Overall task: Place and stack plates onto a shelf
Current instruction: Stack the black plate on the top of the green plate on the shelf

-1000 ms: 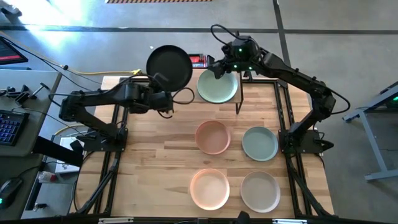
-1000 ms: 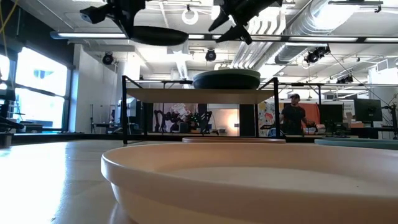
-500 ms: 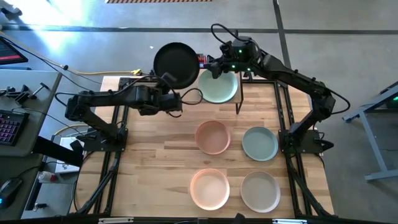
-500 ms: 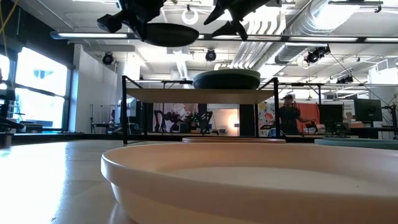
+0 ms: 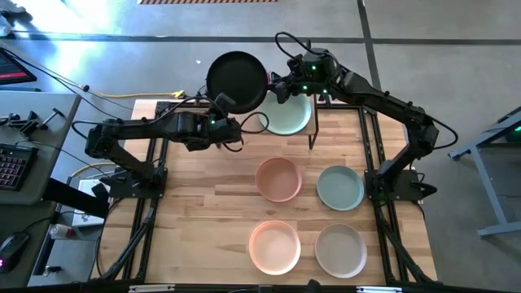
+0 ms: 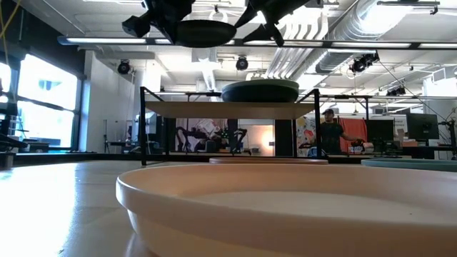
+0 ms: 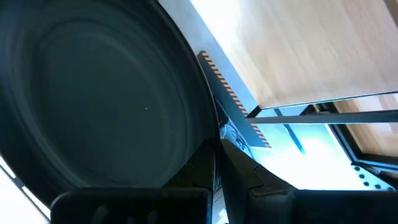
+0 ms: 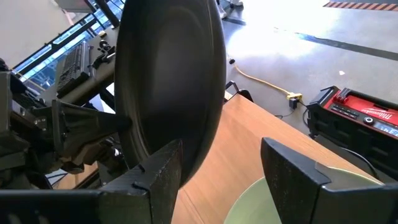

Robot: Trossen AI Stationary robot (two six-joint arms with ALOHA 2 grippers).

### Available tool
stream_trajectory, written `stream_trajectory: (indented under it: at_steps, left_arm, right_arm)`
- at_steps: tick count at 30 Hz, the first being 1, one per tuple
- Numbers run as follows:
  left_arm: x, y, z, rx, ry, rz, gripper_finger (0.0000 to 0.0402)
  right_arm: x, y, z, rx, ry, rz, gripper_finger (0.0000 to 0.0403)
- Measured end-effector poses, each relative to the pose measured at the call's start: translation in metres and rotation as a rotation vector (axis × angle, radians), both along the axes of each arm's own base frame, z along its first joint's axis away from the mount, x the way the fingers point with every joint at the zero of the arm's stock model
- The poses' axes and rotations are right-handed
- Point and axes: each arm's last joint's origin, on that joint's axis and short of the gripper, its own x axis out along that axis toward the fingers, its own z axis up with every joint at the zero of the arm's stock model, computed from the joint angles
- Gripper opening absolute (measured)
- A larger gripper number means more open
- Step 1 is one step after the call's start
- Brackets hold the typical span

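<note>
Carrying the black plate [image 5: 237,80] by its near rim, the left pincer [image 5: 225,107] is clamped tight, high beside the shelf [image 6: 228,109]. Just across, the right pincer [image 5: 282,86] gapes apart above the green plate [image 5: 287,115]; they could collide, jarring the plate loose.

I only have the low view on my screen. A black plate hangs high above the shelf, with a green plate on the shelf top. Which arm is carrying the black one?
Observer: The left gripper is shut on the rim of the black plate; the high view shows it.
Operator: And the right gripper?
Observer: The right gripper stands open above the pale green plate, holding nothing.
Operator: How many plates are left on the table?
Observer: Four: two peach-pink plates, another green one and a beige plate.
</note>
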Motion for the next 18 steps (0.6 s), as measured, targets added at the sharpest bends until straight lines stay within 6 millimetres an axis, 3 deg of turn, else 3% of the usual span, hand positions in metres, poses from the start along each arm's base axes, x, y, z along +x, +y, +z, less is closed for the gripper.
stream_trajectory:
  at_steps: [10,18]
  left_arm:
    - [0.0079,-0.0044,0.0042,0.02,-0.044,-0.045,0.0]
    - [0.0098,-0.007,0.0053,0.026,-0.05,-0.062,0.0]
  right_arm:
    - [-0.0004,-0.0011,0.0001,0.027,-0.011,-0.052,0.0193]
    - [-0.0003,-0.001,0.0001,0.039,-0.016,-0.057,0.0132]
